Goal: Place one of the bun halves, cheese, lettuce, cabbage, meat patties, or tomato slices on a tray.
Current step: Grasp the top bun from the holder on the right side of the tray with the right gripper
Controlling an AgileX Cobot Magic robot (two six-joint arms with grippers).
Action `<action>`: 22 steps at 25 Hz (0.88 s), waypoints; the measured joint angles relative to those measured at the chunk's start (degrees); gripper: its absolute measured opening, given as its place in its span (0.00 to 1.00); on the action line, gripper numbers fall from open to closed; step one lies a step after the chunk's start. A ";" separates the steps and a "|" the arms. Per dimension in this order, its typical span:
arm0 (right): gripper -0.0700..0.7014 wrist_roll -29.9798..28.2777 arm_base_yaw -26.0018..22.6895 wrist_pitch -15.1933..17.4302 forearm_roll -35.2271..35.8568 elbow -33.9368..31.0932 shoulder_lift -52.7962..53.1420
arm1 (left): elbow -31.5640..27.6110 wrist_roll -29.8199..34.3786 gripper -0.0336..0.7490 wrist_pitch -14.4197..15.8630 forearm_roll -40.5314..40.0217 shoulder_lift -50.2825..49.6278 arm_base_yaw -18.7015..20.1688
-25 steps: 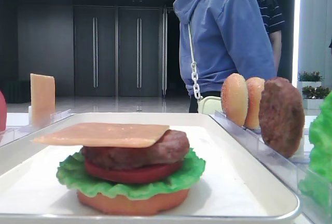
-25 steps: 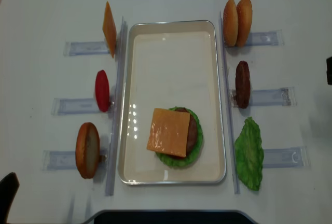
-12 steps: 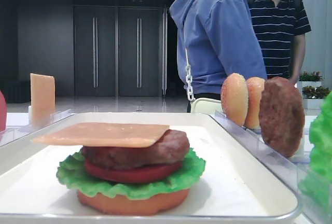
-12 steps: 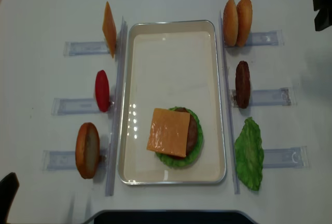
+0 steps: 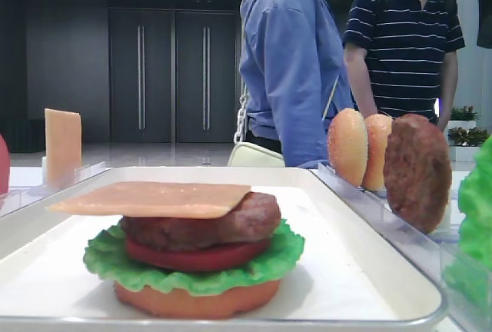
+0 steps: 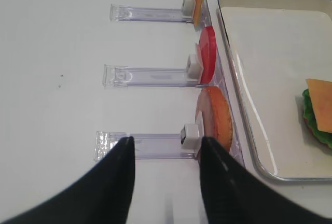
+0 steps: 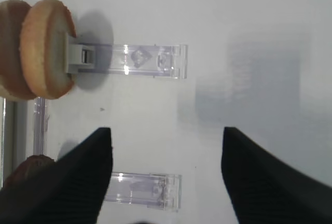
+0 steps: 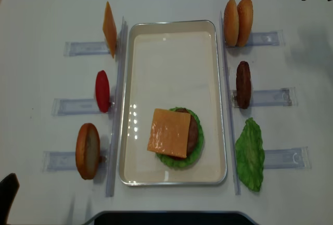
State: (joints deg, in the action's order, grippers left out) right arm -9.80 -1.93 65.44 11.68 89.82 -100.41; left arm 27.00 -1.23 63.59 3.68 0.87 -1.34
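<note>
The white tray [image 8: 171,69] holds a stack: cheese [image 8: 169,132] on a meat patty [image 8: 194,134], a tomato slice [image 5: 196,257], lettuce [image 8: 177,161] and a flat bottom bun [image 5: 196,299]. Two bun halves [image 8: 238,22] stand on edge in a rack right of the tray, with another patty [image 8: 243,84] and a lettuce leaf [image 8: 250,154] nearer. My right gripper [image 7: 167,130] is open and empty over bare table, right of the bun halves [image 7: 46,47]. My left gripper [image 6: 166,141] is open beside a bun [image 6: 218,117] on the left rack.
Clear plastic racks [image 8: 265,38] flank the tray. On the left stand an upright orange slab [image 8: 109,28], a red tomato slice [image 8: 102,90] and a bun [image 8: 88,150]. Two people [image 5: 346,63] stand behind the table's far side.
My right gripper has moved from the right edge up to the far right corner of the overhead view. The people behind have shifted. The left gripper and the food have not moved.
</note>
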 joint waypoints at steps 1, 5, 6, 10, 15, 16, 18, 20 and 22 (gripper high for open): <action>0.69 0.00 0.00 0.13 0.05 0.78 -0.90 | 0.00 0.00 0.46 0.00 0.00 0.00 0.00; 0.69 0.00 0.00 0.57 1.19 3.06 -3.71 | 0.00 0.00 0.46 0.00 0.00 0.00 0.00; 0.69 0.00 0.00 0.57 1.69 3.26 -4.21 | 0.00 0.01 0.46 0.00 0.00 0.00 0.00; 0.69 0.05 1.40 0.54 2.08 3.80 -5.54 | 0.00 0.06 0.46 0.00 0.00 0.00 0.00; 0.69 3.14 6.16 -0.53 1.13 3.80 -5.63 | 0.00 0.06 0.46 0.00 0.00 0.00 0.00; 0.69 3.93 7.47 -0.79 0.98 3.80 -5.63 | 0.00 0.06 0.46 0.00 0.00 0.00 0.00; 0.69 5.91 9.83 -1.38 0.69 3.80 -5.63 | 0.00 0.06 0.46 0.00 0.00 0.00 0.00; 0.69 7.54 12.19 -2.42 0.40 3.80 -5.63 | 0.00 0.06 0.46 0.00 0.00 0.00 0.00; 0.69 9.07 14.66 -3.43 0.27 3.80 -5.63 | 0.00 0.06 0.46 0.00 0.00 0.00 0.00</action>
State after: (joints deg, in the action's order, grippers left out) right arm -0.73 12.73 62.01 11.95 93.62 -106.05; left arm 27.00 -1.17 63.59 3.68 0.87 -1.34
